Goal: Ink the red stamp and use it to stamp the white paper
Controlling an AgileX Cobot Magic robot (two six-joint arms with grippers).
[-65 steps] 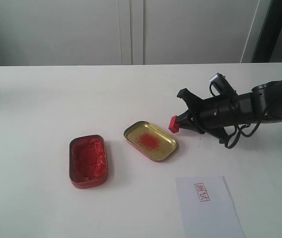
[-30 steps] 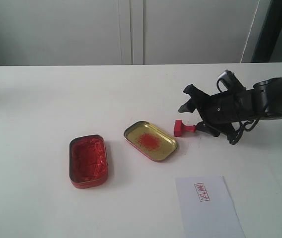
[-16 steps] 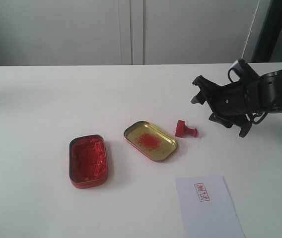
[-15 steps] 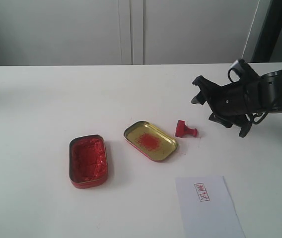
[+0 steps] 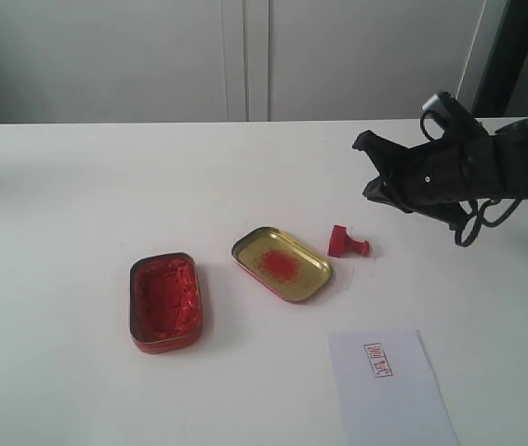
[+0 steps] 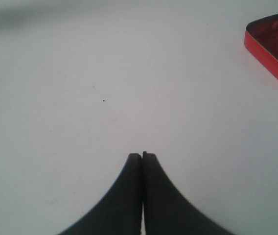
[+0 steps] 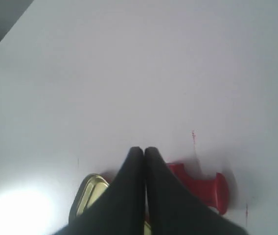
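I take the gold lid (image 5: 282, 264), with its red smear, as my landmark on the white desk (image 5: 106, 186). The red stamp (image 5: 348, 244) lies on its side just to the right of the lid in the exterior view, its square base turned toward the lid and its knobbed handle pointing away. A small gap separates the 2. Nothing is holding the stamp.

My right hand (image 7: 140, 152) is closed on nothing, its 2 dark fingers pressed together. In the exterior view it hangs above the desk, beyond the lid and to its right, clear of the stamp. In its own wrist view the stamp shows just past the fingertips, with an edge of the lid beside it.

The white paper (image 5: 403, 400) lies flat in front of the lid and to its right, well apart from it, and carries 1 small red square mark (image 5: 378, 359). The open red ink tin (image 5: 165, 301) sits to the left of the lid, near it but not touching.

My left hand (image 6: 142, 155) is also closed and empty, over bare desk, with a corner of the ink tin at the edge of its wrist view.
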